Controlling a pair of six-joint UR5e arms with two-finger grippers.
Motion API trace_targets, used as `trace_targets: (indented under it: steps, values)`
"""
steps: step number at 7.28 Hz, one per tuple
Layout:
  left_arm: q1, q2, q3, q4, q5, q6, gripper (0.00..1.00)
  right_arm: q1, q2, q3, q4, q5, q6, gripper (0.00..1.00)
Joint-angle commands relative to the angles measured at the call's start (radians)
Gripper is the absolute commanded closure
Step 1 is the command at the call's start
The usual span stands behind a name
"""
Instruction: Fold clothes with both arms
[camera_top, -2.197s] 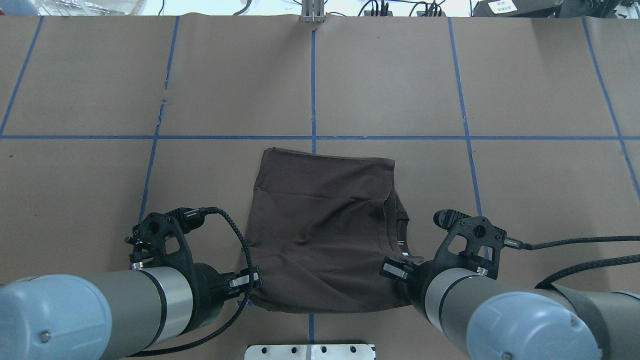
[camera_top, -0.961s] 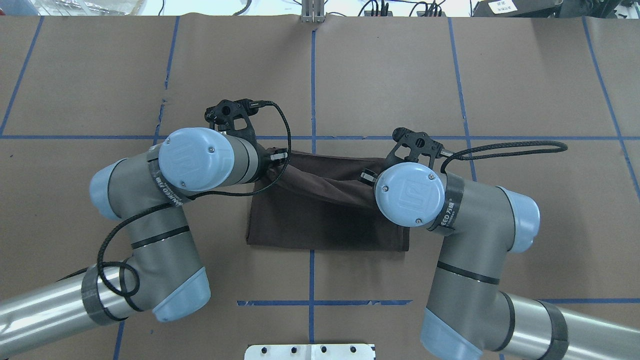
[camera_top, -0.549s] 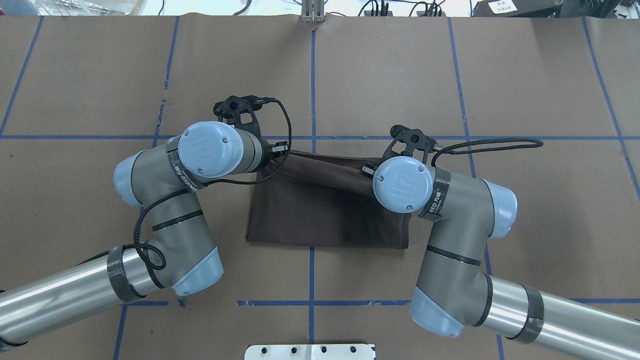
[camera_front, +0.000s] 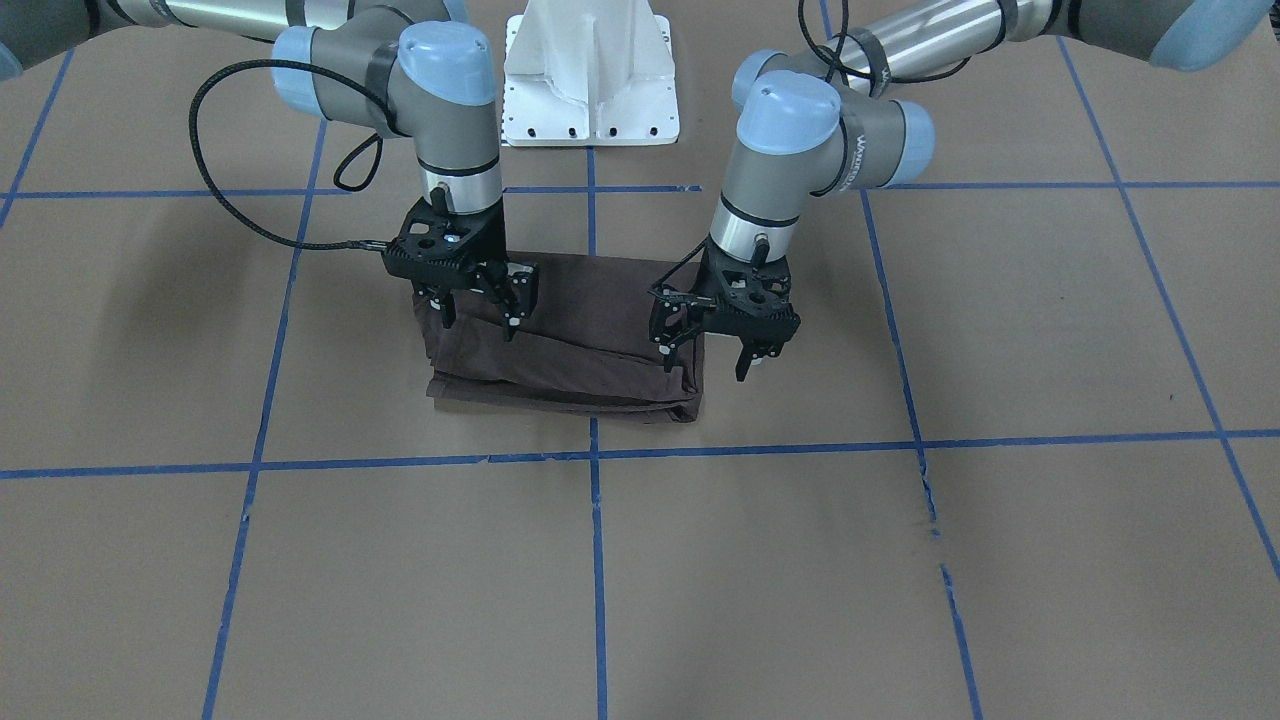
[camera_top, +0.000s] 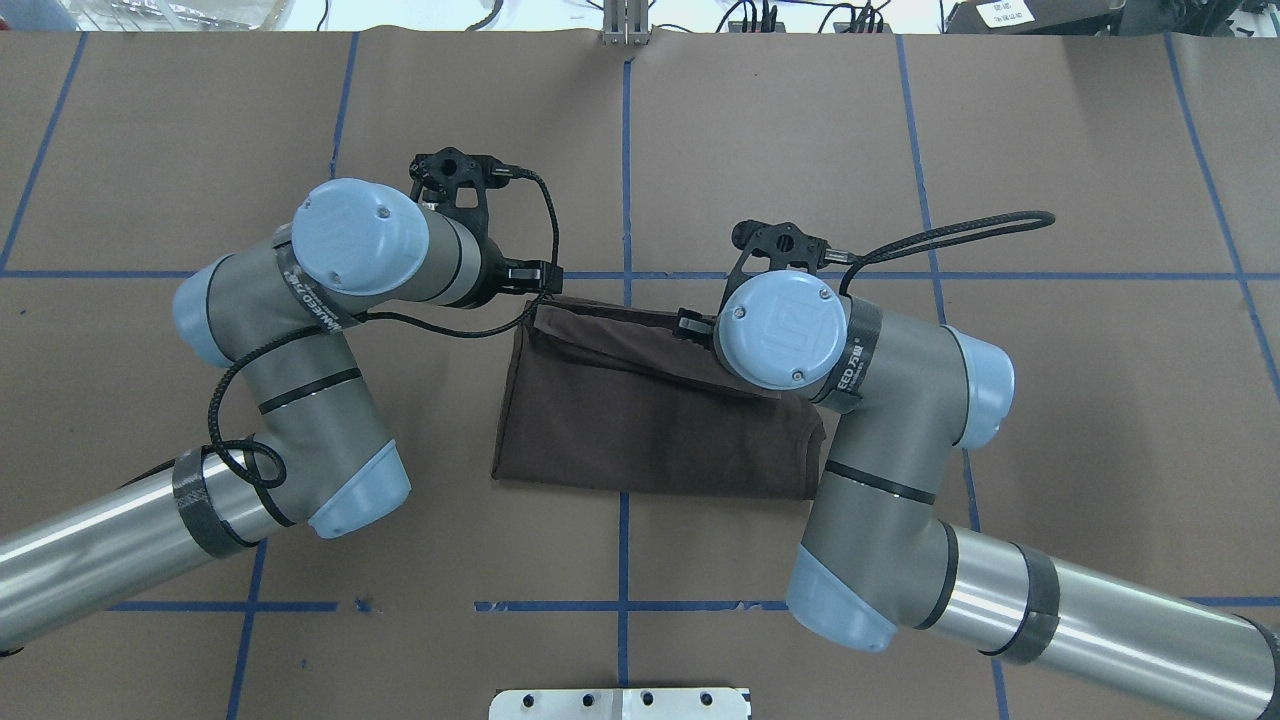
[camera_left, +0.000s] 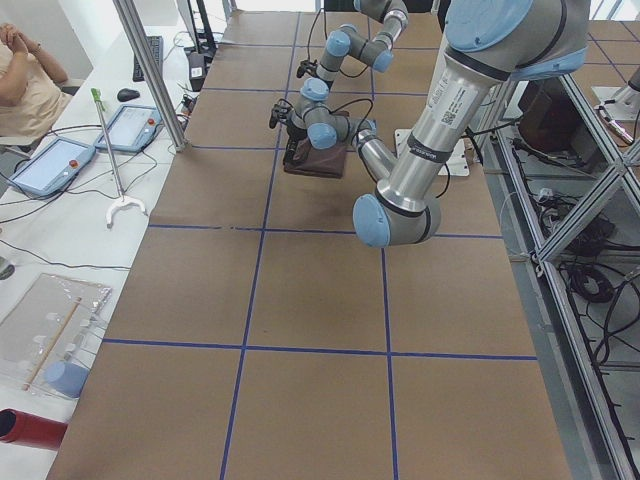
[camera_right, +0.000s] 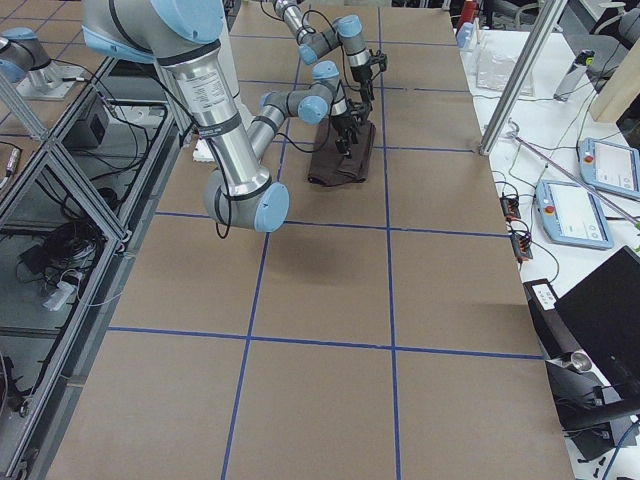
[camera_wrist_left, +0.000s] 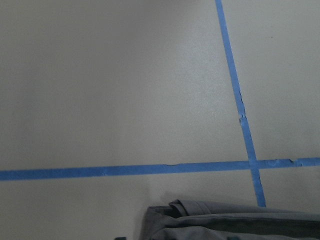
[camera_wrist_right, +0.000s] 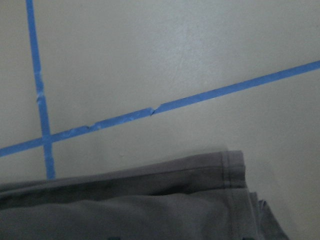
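Note:
The clothes (camera_front: 570, 350), one dark brown T-shirt, lie folded into a flat rectangle (camera_top: 640, 420) at mid table. Both arms hang over its far edge. My left gripper (camera_front: 705, 355) is open above the shirt's end on the front view's right, one finger over the cloth and one past its edge. My right gripper (camera_front: 478, 320) is open just above the other end, nothing between its fingers. The left wrist view catches a folded corner of the shirt (camera_wrist_left: 225, 222); the right wrist view catches a hemmed edge (camera_wrist_right: 140, 205). Collar and logo are hidden.
The brown paper table (camera_top: 1050, 150) carries a grid of blue tape lines (camera_top: 626, 160). The white pedestal base (camera_front: 590, 90) stands behind the shirt. A person (camera_left: 25, 80) sits by tablets (camera_left: 50, 165) off the table's far side.
Both arms carried the shirt's near edge over to its far edge, halving it. Since half a second ago both wrists have shifted a little farther from the base.

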Motion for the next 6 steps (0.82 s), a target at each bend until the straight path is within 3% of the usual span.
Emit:
trace_targets:
  steps: [1, 3, 6]
  values:
    - [-0.011, 0.02, -0.003, -0.028, -0.016, 0.012, 0.0, -0.086, 0.016, -0.045, -0.002, -0.13, -0.118, 0.0]
    - [-0.011, 0.02, -0.004, -0.028, -0.016, 0.01, 0.0, -0.087, 0.011, -0.107, -0.002, -0.153, -0.233, 0.0]
    - [-0.011, 0.028, -0.003, -0.029, -0.016, 0.009, 0.0, -0.086, 0.013, -0.138, -0.004, -0.159, -0.256, 0.0]
